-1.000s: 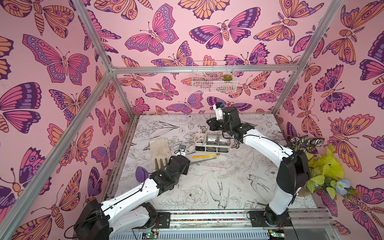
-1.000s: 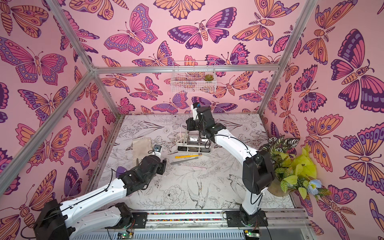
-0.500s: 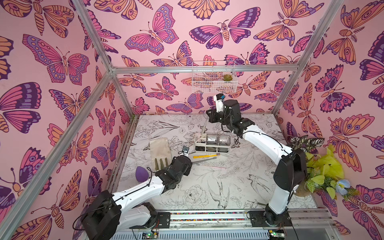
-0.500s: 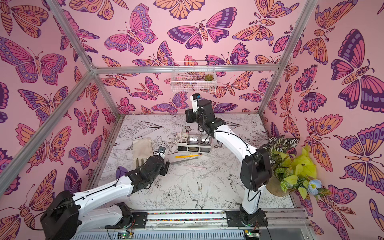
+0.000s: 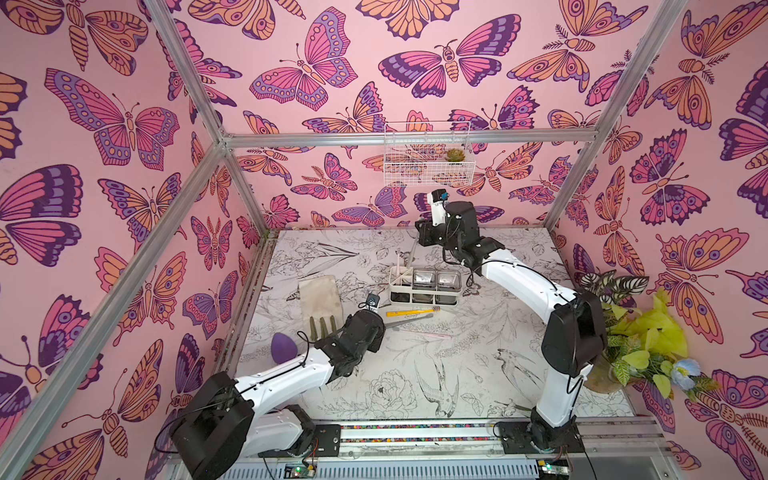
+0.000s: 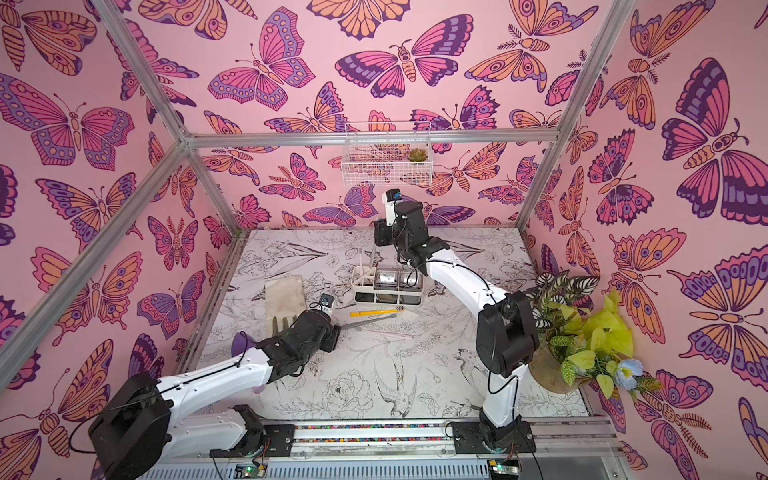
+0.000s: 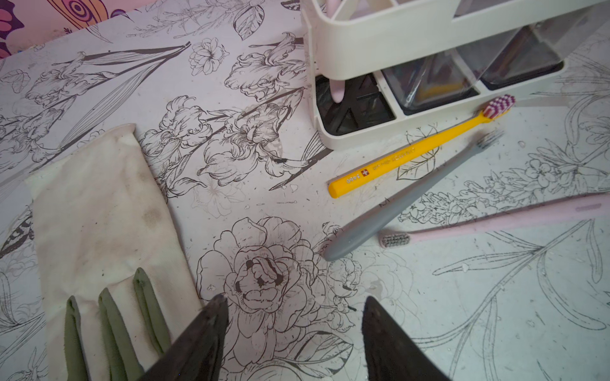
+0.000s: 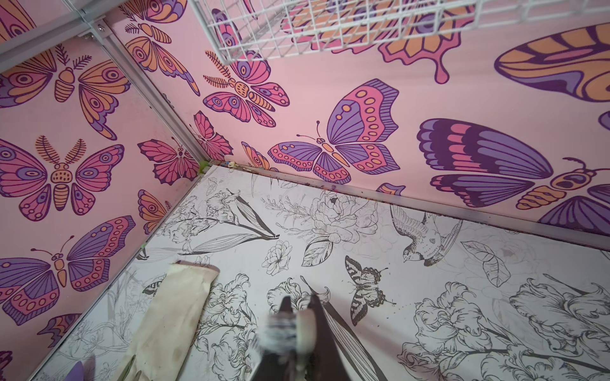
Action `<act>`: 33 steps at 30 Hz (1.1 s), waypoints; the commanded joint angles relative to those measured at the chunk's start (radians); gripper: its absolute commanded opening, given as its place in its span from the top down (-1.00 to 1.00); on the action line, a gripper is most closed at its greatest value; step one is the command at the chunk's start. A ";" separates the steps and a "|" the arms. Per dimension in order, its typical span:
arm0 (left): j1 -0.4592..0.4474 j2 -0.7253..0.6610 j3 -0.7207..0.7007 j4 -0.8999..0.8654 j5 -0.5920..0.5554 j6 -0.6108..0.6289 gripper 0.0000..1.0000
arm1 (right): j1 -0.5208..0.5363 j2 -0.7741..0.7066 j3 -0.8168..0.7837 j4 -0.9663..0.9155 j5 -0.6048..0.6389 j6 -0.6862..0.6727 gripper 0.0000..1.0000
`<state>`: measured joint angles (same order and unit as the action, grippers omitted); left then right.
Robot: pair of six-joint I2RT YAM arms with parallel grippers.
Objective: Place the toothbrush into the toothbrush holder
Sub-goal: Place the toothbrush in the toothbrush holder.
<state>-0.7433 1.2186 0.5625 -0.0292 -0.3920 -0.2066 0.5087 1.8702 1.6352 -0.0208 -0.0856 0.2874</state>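
My right gripper (image 8: 299,300) is shut on a white toothbrush (image 8: 305,330), whose blurred bristle head lies between the jaws. In a top view this toothbrush (image 5: 412,255) hangs as a thin line from the raised gripper, just above the slot end of the toothbrush holder (image 5: 424,286), a white rack with two clear-grey cups. A pale brush (image 5: 397,266) stands in its slot section. My left gripper (image 7: 293,306) is open and empty, low over the table near the holder's front. Yellow (image 7: 412,151), grey (image 7: 406,201) and pink (image 7: 495,224) toothbrushes lie ahead of it.
A cream glove with green fingertips (image 5: 320,297) lies left of the holder, and a purple sponge (image 5: 284,347) sits beside the left arm. A white wire basket (image 5: 428,160) hangs on the back wall above the right wrist. A potted plant (image 5: 640,332) stands at the right edge.
The right wrist has lifted toward the back wall with the toothbrush still in its jaws. The left arm has edged forward toward the loose toothbrushes and its jaws have widened slightly.
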 commanded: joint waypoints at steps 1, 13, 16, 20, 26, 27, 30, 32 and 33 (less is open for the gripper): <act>0.013 0.004 0.011 0.008 0.013 -0.005 -0.31 | -0.017 0.014 -0.022 0.021 0.037 -0.010 1.00; 0.025 0.008 0.011 0.007 0.031 -0.008 -0.31 | -0.029 0.034 -0.062 0.038 0.017 0.038 1.00; 0.027 0.008 0.010 0.008 0.034 -0.008 -0.31 | -0.029 0.028 -0.075 0.043 0.016 0.038 1.00; 0.028 0.012 0.011 0.008 0.041 -0.011 -0.30 | -0.029 0.006 -0.098 0.065 0.021 0.038 1.00; 0.031 0.021 0.015 0.008 0.050 -0.013 -0.31 | -0.029 -0.030 -0.112 0.102 0.020 0.044 1.00; 0.032 0.023 0.015 0.007 0.051 -0.012 -0.30 | -0.029 -0.031 -0.107 0.101 0.016 0.048 1.00; 0.032 0.024 0.016 0.007 0.054 -0.013 -0.30 | -0.029 -0.024 -0.097 0.106 -0.003 0.063 1.00; 0.032 0.025 0.016 0.008 0.056 -0.013 -0.30 | -0.029 -0.020 -0.095 0.110 -0.009 0.071 1.00; 0.033 0.025 0.015 0.007 0.056 -0.014 -0.30 | -0.029 -0.016 -0.095 0.110 -0.007 0.074 1.00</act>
<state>-0.7189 1.2369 0.5663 -0.0265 -0.3496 -0.2115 0.4782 1.8683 1.5394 0.0944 -0.0711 0.3397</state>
